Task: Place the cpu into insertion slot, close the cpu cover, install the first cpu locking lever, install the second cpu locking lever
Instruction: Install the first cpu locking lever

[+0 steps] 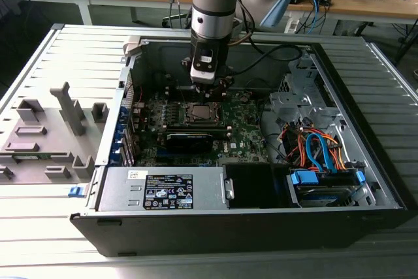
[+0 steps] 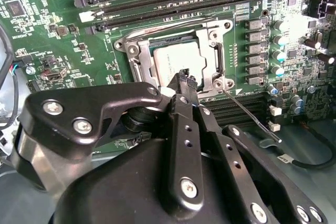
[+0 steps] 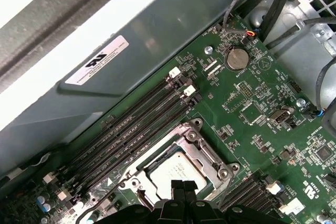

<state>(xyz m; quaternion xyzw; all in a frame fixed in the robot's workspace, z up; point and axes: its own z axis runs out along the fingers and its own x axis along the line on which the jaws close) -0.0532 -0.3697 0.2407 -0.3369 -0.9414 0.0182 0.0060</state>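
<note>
Here we saw a big open computer case [image 1: 366, 181] lying on a grey table [image 1: 39, 44], with the robot arm [image 1: 212, 4] reaching straight down into it from the far side. Inside lay the green circuit board [image 1: 245, 132], and the arm hung over its middle.

On the board sat the insertion slot [image 2: 137, 61], a dark square with a silver metal frame. The cpu [image 2: 176, 61] was already lying flat inside it, its pale metal top facing up. The cpu cover [image 2: 210, 30] looked folded down around the chip, so that the chip showed through its window. We judged this from both wrist views, and we could not be fully sure it was pressed flat.

The gripper [image 2: 184, 80] hung right over the far edge of the chip, just above it. In the second wrist view its fingertips [image 2: 187, 81] looked pinched together with nothing between them. We could not tell if they touched the chip.

A thin metal locking lever [image 2: 247, 113] stuck out from the slot's corner, slanting away beside the gripper. It was very close to the fingertips, on the exterior view's left side.
</note>
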